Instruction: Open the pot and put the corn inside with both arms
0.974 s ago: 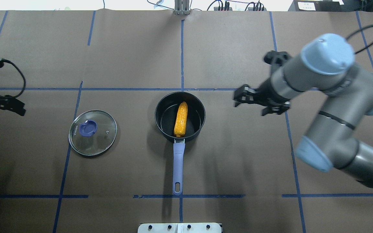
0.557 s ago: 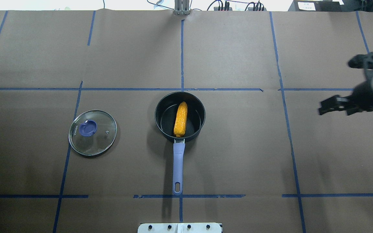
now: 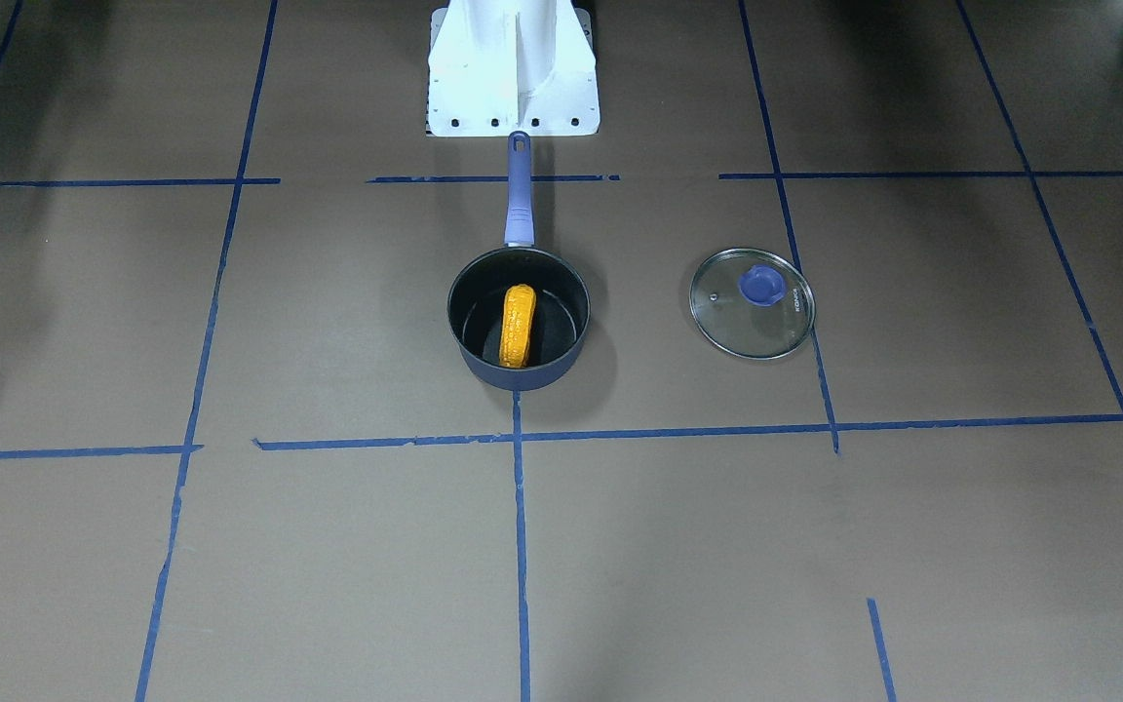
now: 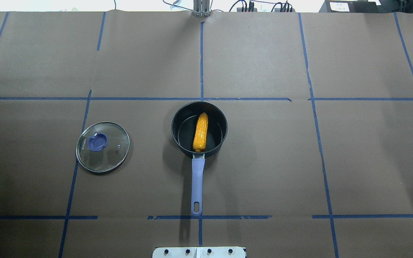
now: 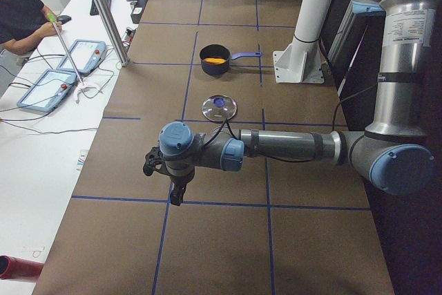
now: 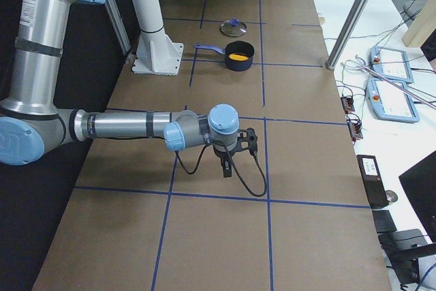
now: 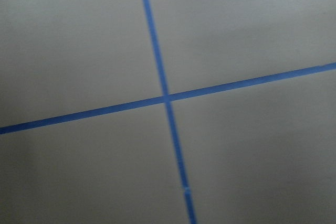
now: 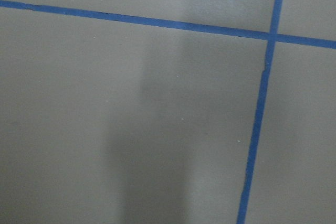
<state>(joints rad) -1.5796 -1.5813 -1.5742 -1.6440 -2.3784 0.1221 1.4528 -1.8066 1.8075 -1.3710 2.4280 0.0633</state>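
Front-facing view: the pot [image 3: 519, 378] stands upright near the middle of the surface [image 3: 230, 546], its long purple handle pointing toward the robot's base. The corn [image 3: 517, 326] lies inside it, wholly within the rim. The glass lid [image 3: 753, 304] rests flat on the surface on the robot's left of the pot, well apart from it. No arm shows here.

Overhead view: same finding. The corn is orange-yellow, bumpy and tapered, and lies roughly along the handle's line. I cannot tell whether it lies flat or leans on the wall at the handle end.

Left side view: the left arm [image 5: 290, 146] reaches out low over the surface, nearer the camera than the lid and well away from the pot. Its jaws stand wide open.

Right side view: the right arm [image 6: 129, 126] is stretched out likewise, well apart from the pot. Its jaws are also wide open.

Wrist views: bare surface and blue tape lines only — no jaws, no objects.

Judgement: both steps read as done — pot open, corn in. I see no further handling called for. The next move only needs both arms kept away from the handle so the pot is not knocked.
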